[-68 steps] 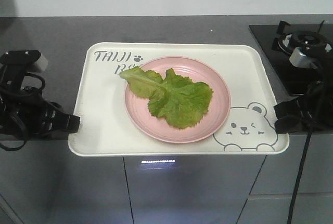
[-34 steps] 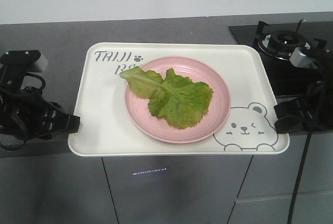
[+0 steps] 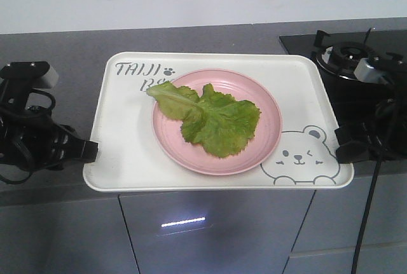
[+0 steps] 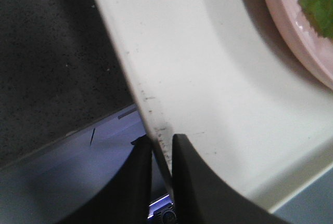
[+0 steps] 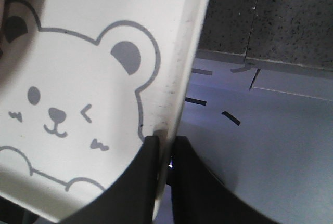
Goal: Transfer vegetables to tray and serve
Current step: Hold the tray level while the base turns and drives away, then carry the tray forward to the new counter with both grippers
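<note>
— Why hold both sides?
— My left gripper [image 4: 162,147] and right gripper [image 5: 165,149] each clamp a rim of the cream rectangular tray [image 3: 127,134] so it rides level. The frilly green lettuce leaf [image 3: 216,121] lies on its round pink plate [image 3: 270,121].

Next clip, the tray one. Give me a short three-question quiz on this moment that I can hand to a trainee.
1. True or false: the lettuce lies on the pink plate, not directly on the tray.
2. What is the left claw closed on? A) the pink plate B) the tray's rim C) the lettuce
3. Fill in: the right claw pinches the tray's edge beside the drawing of a ____.
Key: 1 true; 2 B; 3 bear.
</note>
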`<state>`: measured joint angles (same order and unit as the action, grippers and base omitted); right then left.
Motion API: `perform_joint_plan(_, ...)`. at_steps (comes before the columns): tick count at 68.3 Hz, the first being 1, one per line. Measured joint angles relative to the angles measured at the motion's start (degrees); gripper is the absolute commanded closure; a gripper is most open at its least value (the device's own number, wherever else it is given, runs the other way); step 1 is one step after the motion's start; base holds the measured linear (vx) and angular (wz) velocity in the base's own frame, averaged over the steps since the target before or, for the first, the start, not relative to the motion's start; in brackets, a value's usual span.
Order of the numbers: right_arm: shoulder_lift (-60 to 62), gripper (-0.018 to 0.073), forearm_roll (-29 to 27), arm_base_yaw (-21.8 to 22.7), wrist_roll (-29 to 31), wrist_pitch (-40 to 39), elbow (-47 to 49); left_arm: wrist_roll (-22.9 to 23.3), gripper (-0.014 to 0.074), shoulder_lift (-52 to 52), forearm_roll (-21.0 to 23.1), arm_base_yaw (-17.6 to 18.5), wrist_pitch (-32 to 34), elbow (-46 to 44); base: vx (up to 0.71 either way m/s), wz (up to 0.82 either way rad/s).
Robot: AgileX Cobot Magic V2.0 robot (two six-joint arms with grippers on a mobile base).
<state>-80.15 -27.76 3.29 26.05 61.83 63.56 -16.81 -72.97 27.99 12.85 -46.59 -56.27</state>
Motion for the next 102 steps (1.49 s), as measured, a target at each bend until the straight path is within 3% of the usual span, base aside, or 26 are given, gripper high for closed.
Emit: perform_joint_plan(102, 0.0, 0.0562, 0.0, 0.0, 0.0, 0.0, 0.0, 0.0, 0.0602, 0.0, 0.0, 0.0, 0.0, 0.0, 0.07, 0.09)
